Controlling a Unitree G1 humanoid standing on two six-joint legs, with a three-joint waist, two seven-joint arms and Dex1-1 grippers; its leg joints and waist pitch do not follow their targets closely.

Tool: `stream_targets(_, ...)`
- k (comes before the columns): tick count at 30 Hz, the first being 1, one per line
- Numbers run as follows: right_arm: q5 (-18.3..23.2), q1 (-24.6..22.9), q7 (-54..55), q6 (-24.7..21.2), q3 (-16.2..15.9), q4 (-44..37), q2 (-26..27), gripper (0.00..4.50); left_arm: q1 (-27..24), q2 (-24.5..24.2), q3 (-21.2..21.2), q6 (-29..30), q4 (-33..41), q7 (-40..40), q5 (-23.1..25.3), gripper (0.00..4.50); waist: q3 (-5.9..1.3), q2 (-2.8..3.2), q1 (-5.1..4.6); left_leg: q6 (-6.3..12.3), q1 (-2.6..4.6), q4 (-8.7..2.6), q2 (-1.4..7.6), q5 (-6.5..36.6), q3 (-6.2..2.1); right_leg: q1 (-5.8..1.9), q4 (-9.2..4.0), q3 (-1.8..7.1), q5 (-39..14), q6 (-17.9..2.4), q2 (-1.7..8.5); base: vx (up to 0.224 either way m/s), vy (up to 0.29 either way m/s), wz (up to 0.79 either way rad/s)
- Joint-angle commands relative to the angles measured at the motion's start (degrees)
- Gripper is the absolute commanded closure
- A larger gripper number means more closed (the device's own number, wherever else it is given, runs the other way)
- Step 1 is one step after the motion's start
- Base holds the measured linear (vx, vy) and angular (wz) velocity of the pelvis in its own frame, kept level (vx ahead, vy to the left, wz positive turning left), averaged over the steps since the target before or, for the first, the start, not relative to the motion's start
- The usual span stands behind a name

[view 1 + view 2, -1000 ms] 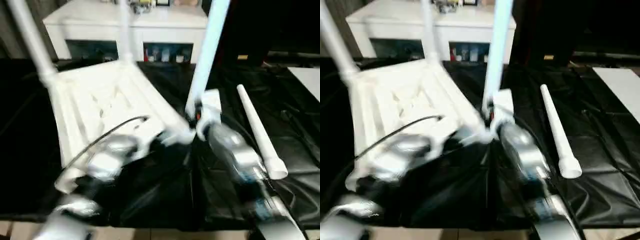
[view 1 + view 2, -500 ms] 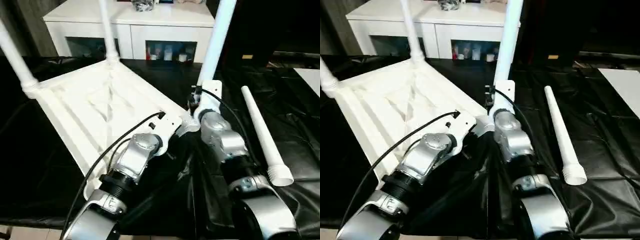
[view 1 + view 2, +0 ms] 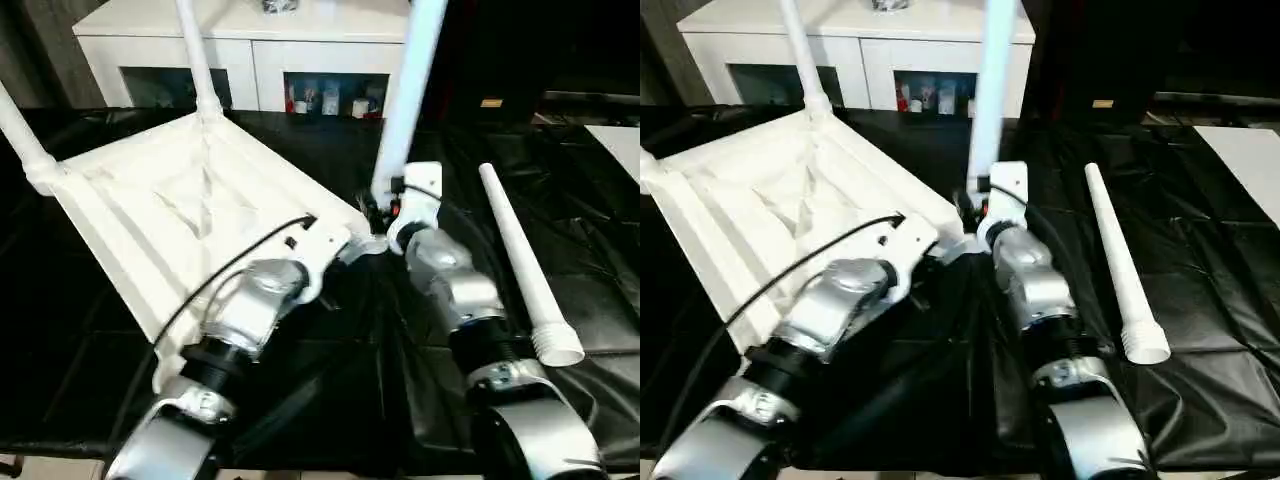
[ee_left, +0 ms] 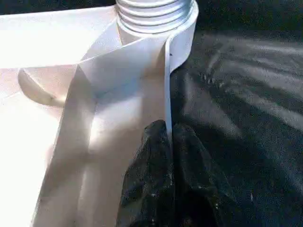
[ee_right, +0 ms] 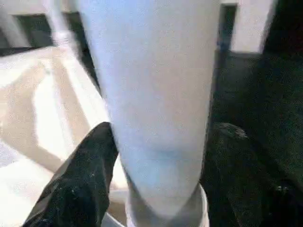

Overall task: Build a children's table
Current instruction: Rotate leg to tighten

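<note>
The white tabletop (image 3: 190, 215) lies upside down, ribbed underside up, on the black-covered table (image 3: 80, 350), toward the left of the work area. Three legs stand upright in its corner sockets: one at the far left corner (image 3: 22, 135), one at the far corner (image 3: 195, 55), and one at the near right corner (image 3: 410, 90).

The left pincer (image 4: 169, 142) sits at the near right edge of the tabletop, just short of that corner socket. Its two black fingers (image 4: 151, 156) are closed on the thin side wall of the tabletop, one finger on each face of the wall. The ribbed base of the third leg shows just beyond, seated in the round socket.

The right pincer (image 5: 158, 151) is at the base of the third leg, directly beside the left pincer. Its fingers (image 5: 90, 170) stand on either side of the tube; the wrist view shows a narrow gap between each finger and the leg, so it brackets the leg without a firm clamp.

The fourth leg (image 3: 525, 270) lies loose on the black cover to the right of the right forearm, flared end nearest the robot, well apart from the tabletop.

A white cabinet (image 3: 270, 60) with dark glass doors stands behind the table.
</note>
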State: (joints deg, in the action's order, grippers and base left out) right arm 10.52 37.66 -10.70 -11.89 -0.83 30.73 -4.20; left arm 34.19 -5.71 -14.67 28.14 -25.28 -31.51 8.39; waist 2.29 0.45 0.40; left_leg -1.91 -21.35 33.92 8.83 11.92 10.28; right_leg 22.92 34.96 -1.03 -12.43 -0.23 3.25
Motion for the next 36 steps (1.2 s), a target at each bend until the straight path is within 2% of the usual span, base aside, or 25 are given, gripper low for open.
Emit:
stream_targets(1,1.2,-1.1,-3.2,-1.7,-0.5,-3.3,-1.3,0.82,-1.4,-2.1,0.5,-2.5,0.4,-1.6,-0.5,4.50,-3.14,-0.57,0.63,7.74,0.35,-3.43,4.15,2.2,-1.37,-3.41,-3.17,2.26,6.2,-16.3,4.80,0.000,0.000,0.00)
stream_targets(2,2.8,-4.9,-10.2,-4.5,-2.0,-10.6,-5.6,0.71,-2.3,-5.3,-0.5,-3.9,2.2,-6.9,-1.4,4.50,-3.03,-0.28,0.69,7.51,0.34,-3.39,4.02,2.4,-1.34,-3.41,-3.31,2.23,5.6,-16.7,4.77,0.000,0.000,0.00)
stream_targets(3,3.6,-7.2,-14.4,-6.4,-3.0,-14.5,-8.6,0.61,-2.9,-7.4,-1.3,-4.8,3.2,-10.7,-2.2,4.50,-3.02,-0.35,1.08,7.69,0.41,-3.35,4.03,2.5,-1.40,-3.64,-3.36,2.20,5.7,-16.2,4.68,0.000,0.000,0.00)
stream_targets(4,4.1,-8.7,-17.2,-7.7,-3.7,-17.0,-10.8,0.53,-3.3,-8.9,-1.8,-5.6,3.8,-13.3,-2.8,4.50,-2.99,-0.27,1.65,7.94,0.43,-3.40,4.34,2.0,-1.55,-3.85,-3.11,2.30,6.8,-15.3,4.74,0.000,0.000,0.00)
stream_targets(5,4.4,-9.7,-19.3,-8.6,-4.3,-18.6,-12.4,0.46,-3.6,-9.9,-2.3,-6.3,4.3,-15.6,-3.3,4.50,-3.03,-0.26,1.63,7.78,0.60,-3.43,4.37,1.9,-1.45,-3.51,-3.01,2.27,7.4,-15.5,4.67,0.000,0.000,0.00)
stream_targets(6,4.1,-10.5,-21.0,-9.2,-5.2,-19.9,-14.1,0.38,-3.9,-10.9,-2.7,-7.2,4.7,-17.4,-3.7,4.50,-3.00,-0.12,1.57,7.65,0.67,-3.34,4.31,2.4,-1.26,-3.19,-3.08,2.28,7.0,-16.0,4.65,0.000,0.000,0.00)
stream_targets(8,3.7,-12.8,-26.4,-10.8,-7.9,-23.5,-19.1,0.27,-4.9,-13.7,-3.7,-9.9,6.1,-23.5,-5.2,4.50,-2.79,-0.16,1.76,6.33,0.74,-3.53,4.38,3.9,-1.33,-3.29,-3.21,2.27,4.0,-16.3,4.71,0.000,0.000,0.00)
stream_targets(11,4.2,-14.6,-30.8,-11.5,-9.4,-26.5,-22.1,0.17,-5.4,-15.6,-4.3,-11.2,7.0,-27.1,-5.9,4.50,-2.79,-0.02,1.77,5.72,0.91,-3.56,4.53,4.1,-1.25,-3.15,-3.06,2.34,4.7,-16.7,4.76,0.000,0.000,0.00)
stream_targets(12,4.6,-15.2,-32.1,-11.8,-9.7,-27.2,-22.9,0.17,-5.6,-16.1,-4.5,-11.5,7.3,-28.2,-6.2,4.50,-2.73,-0.07,1.91,5.67,1.01,-3.48,4.46,4.4,-1.14,-3.03,-3.10,2.36,4.8,-16.9,4.71,0.000,0.000,0.00)
stream_targets(14,6.4,-17.0,-35.8,-13.7,-10.7,-30.1,-25.1,0.17,-5.8,-17.6,-4.9,-11.6,8.1,-30.8,-7.4,4.50,-2.75,-0.10,2.47,5.72,1.02,-3.49,4.56,3.8,-1.16,-3.25,-2.98,2.44,5.5,-17.0,4.90,0.000,0.000,0.00)
stream_targets(18,6.1,-18.0,-37.6,-13.9,-11.4,-31.1,-26.0,0.17,-6.0,-18.6,-4.7,-11.1,9.5,-33.2,-9.0,4.50,-2.86,-0.15,2.75,5.63,0.96,-3.37,4.50,2.8,-1.11,-3.18,-2.68,2.36,6.7,-17.1,4.85,0.000,0.000,0.00)
stream_targets(20,5.7,-17.9,-37.4,-14.0,-11.6,-30.7,-25.8,0.17,-6.1,-18.9,-4.7,-11.1,9.8,-34.4,-9.1,4.50,-2.82,-0.38,2.85,5.24,0.94,-3.34,4.44,3.1,-1.09,-3.22,-2.75,2.35,5.6,-17.1,4.90,0.000,0.000,0.00)
stream_targets(26,3.9,-17.3,-36.8,-13.0,-11.9,-28.7,-25.0,0.17,-6.4,-19.5,-5.0,-11.4,10.4,-35.6,-9.5,4.50,-2.93,-0.39,2.98,4.90,0.87,-3.12,4.28,2.6,-1.11,-3.28,-2.56,2.34,5.4,-16.9,4.87,0.000,0.000,0.00)
stream_targets(36,2.3,-17.2,-38.7,-9.2,-13.1,-25.7,-23.8,0.17,-6.6,-20.1,-5.8,-11.0,11.8,-37.3,-10.0,4.50,-3.14,-0.33,3.11,5.56,0.84,-2.82,4.24,1.4,-1.10,-3.34,-2.21,2.24,7.3,-17.3,4.82,0.000,0.000,0.00)
